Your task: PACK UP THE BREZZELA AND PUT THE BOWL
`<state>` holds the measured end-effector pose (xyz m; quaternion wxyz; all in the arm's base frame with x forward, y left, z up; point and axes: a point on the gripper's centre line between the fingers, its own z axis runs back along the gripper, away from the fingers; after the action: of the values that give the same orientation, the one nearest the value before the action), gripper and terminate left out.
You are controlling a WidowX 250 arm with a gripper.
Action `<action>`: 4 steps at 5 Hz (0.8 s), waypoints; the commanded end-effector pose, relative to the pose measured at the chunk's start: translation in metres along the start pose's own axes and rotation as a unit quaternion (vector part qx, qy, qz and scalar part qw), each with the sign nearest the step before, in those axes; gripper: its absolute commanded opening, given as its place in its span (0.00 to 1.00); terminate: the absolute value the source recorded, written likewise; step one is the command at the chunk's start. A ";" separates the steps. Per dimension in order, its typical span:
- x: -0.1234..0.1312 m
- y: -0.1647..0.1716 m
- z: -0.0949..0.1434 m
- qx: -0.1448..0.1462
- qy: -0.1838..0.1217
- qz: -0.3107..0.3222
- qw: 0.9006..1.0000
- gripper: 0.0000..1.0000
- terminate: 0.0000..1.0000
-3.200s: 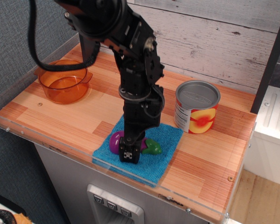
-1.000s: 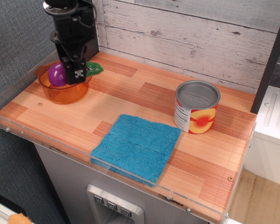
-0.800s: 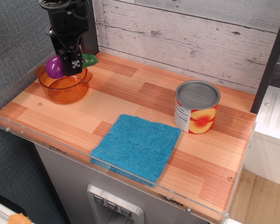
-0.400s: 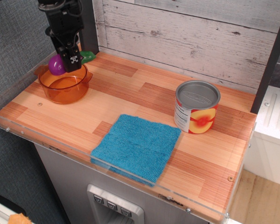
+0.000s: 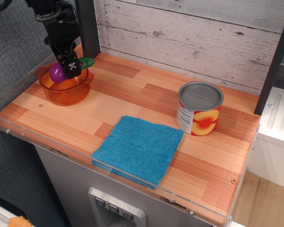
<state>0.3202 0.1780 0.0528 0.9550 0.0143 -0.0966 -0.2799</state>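
My gripper (image 5: 71, 69) was clamped on the eggplant (image 5: 57, 73), holding it over the orange bowl (image 5: 65, 90) at the table's (image 5: 132, 101) back left corner. The blue towel (image 5: 139, 149) and the can (image 5: 199, 108) sat well apart from it.
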 end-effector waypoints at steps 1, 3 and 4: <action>-0.011 0.008 -0.001 0.011 -0.018 0.013 1.000 1.00 0.00; -0.016 0.009 0.003 -0.001 -0.023 0.038 0.999 1.00 0.00; -0.018 0.009 0.013 0.010 -0.021 0.038 0.999 1.00 0.00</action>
<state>0.3176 0.1829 0.0374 0.9650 -0.0136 -0.0939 -0.2446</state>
